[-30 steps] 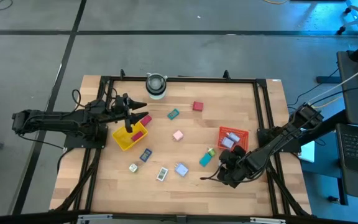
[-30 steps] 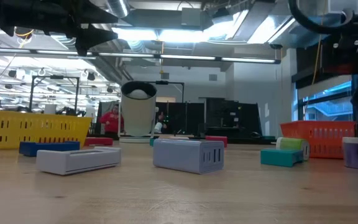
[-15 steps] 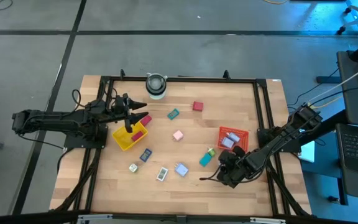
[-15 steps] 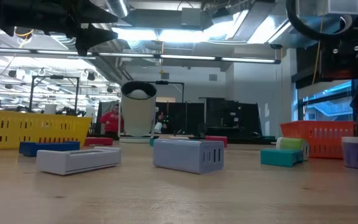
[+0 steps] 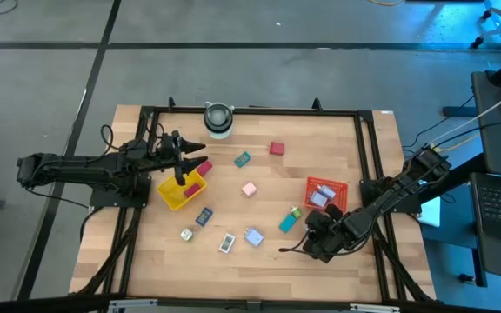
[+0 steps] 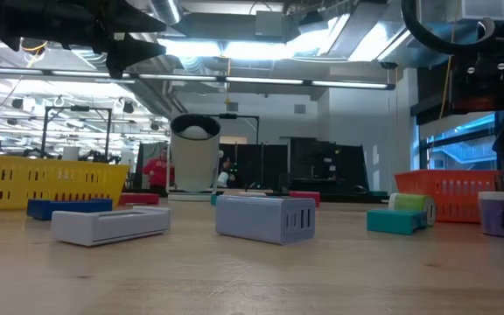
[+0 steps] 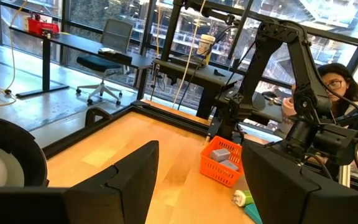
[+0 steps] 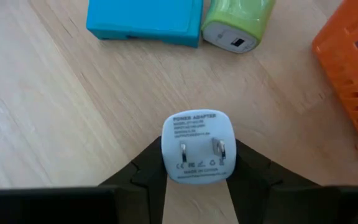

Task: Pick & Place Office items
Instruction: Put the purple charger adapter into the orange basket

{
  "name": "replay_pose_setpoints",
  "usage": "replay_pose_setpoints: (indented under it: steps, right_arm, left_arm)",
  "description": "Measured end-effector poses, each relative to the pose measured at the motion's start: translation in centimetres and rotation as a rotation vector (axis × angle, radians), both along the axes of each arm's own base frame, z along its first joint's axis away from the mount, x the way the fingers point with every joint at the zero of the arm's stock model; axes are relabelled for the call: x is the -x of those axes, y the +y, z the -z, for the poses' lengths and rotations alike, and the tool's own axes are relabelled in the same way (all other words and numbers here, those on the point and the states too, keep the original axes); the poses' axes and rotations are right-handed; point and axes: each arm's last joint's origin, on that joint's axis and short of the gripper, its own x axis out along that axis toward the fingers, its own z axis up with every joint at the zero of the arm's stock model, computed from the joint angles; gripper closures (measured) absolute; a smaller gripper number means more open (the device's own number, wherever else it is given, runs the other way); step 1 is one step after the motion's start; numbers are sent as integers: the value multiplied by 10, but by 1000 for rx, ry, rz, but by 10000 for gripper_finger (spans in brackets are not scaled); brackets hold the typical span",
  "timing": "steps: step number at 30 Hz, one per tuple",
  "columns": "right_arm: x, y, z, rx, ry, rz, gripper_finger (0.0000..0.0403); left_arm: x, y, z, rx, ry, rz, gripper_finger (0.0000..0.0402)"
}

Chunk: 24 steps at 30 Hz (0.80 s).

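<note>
Right wrist view shows the right tool squeezing a white power adapter between its two dark fingers. The plug's two metal prongs face the camera. It is held just above the wooden bench. Near it on the bench lie a teal block and a green plug, touching side by side. The orange tray is just beside them.

From above, the right tool is near the front right of the bench, close to the teal block and the orange tray, which has two pale pieces inside. The left tool hangs over the yellow tray on the left side. Its fingers are spread apart and hold nothing. A red piece sits by the tray's far edge, and a pink-red one lies inside.

Other office items are spread out on the bench: a red block, a small teal piece, a pink square, a dark blue piece, a pale blue block and two white pieces. A round white-and-grey cylinder stands at the far edge.
</note>
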Motion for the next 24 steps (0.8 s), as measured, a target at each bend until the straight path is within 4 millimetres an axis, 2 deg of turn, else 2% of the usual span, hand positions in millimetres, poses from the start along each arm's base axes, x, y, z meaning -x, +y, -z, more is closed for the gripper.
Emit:
replay_pose_setpoints:
  steps: [6,11,15,19,24]
  right_arm:
    - [-1,-4,-9,15,-49,0,272]
    - [4,-12,-41,38,-185,-18,272]
    - [17,-24,-70,82,-279,-14,272]
    - [34,-39,-90,131,-312,-12,272]
    - [56,-59,-95,136,-374,5,272]
  left_arm:
    - [1,0,-2,-2,-15,0,176]
    - [6,-1,-7,-9,-58,1,176]
    - [10,-3,-11,-27,-87,43,176]
    - [13,-4,-13,-31,-102,52,176]
    - [13,-4,-13,-37,-101,52,176]
